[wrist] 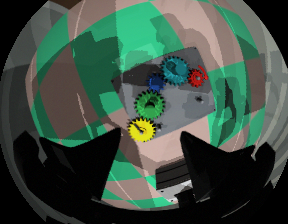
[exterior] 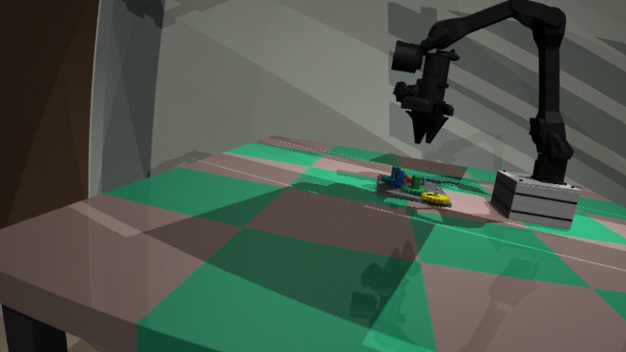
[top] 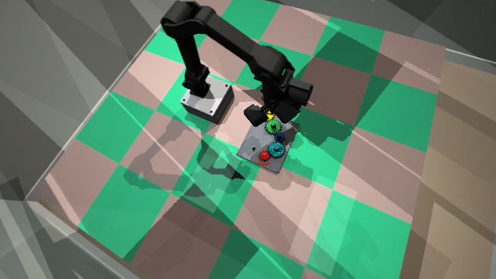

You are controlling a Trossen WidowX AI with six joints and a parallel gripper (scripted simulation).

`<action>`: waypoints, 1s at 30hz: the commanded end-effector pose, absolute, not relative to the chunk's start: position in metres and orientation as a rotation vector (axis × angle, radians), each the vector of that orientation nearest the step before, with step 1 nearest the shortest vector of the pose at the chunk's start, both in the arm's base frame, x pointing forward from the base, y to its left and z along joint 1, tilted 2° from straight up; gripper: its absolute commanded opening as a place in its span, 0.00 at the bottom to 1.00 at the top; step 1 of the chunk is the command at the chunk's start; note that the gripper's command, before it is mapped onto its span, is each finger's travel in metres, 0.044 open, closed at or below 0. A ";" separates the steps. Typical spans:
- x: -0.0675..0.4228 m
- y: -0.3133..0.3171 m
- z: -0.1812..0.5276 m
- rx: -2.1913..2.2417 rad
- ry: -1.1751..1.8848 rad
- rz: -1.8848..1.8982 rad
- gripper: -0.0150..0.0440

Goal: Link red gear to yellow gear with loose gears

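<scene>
On the grey board (top: 261, 137) (wrist: 180, 112), the red gear (top: 262, 156) (wrist: 193, 78) touches the teal gear (top: 276, 150) (wrist: 175, 70). The small blue gear (top: 279, 137) (wrist: 156, 83) sits between the teal gear and the green gear (top: 273, 127) (wrist: 149, 105) (exterior: 413, 189). The green gear's teeth meet those of the yellow gear (wrist: 141, 130) (exterior: 435, 198), whose black stripe shows in the wrist view. The gears look flat; tooth contact is too small to confirm. My gripper (exterior: 424, 142) (wrist: 151, 133) is open and empty, well above the yellow end of the board.
Two bare pegs show, one peg (top: 253, 148) (wrist: 199, 99) near the red gear and another peg (wrist: 159, 126) beside the yellow gear. The red arrow (top: 263, 163) lies by the red gear. The arm's grey base block (top: 208, 99) (exterior: 536, 201) stands beyond the yellow end.
</scene>
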State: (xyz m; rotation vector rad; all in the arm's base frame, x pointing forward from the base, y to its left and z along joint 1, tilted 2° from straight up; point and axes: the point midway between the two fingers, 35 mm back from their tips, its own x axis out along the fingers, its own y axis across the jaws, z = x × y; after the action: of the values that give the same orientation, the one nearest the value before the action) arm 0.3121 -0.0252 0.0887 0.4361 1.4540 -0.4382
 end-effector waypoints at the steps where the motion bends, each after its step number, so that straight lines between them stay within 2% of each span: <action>1: 0.309 -0.025 0.094 0.437 1.461 -0.443 0.94; 3: 0.309 -0.025 0.094 0.437 1.461 -0.443 1.00; 30: 0.309 -0.025 0.094 0.437 1.461 -0.443 1.00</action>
State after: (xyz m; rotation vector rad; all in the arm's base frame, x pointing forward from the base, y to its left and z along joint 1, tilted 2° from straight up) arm 0.3091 -0.0250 0.0937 0.4343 1.4600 -0.4398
